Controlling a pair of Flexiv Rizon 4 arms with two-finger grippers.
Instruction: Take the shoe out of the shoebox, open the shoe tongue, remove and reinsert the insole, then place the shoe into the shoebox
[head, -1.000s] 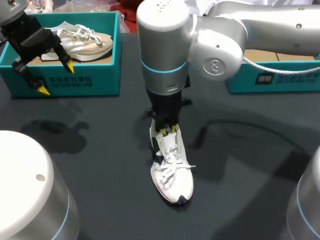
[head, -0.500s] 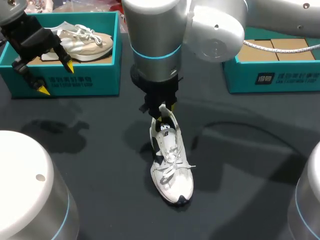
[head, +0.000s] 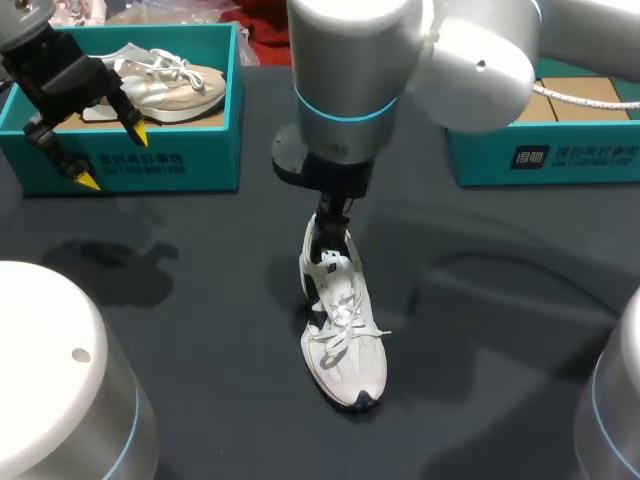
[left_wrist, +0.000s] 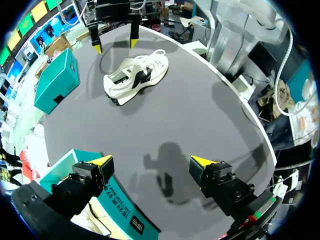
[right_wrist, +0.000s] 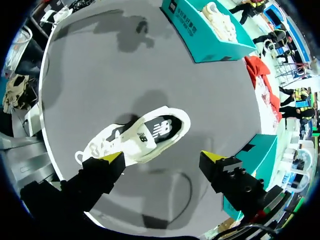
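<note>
**Item:** shoe, white, laced, standing on its sole near the middle of the worktop, toe toward the near edge. The insole is seated inside and shows through the collar.

**Right gripper**: jaws wide, holding nothing. It hangs over the shoe and appears clear of it. One finger sits above the laced forefoot, and the heel opening lies below the gap.

**Left gripper**: jaws wide, empty. It is by the front wall of the far-left shoebox, well apart from the shoe. That box holds a beige shoe. A second shoebox sits at the far-right corner.

**Hazards, as judged:**
- Nothing pins the shoe, so a pull on the insole may lift or drag the whole shoe.
- Tight laces may keep the tongue from opening.
- A descent slightly off line may pinch the collar rather than the insole.
</note>
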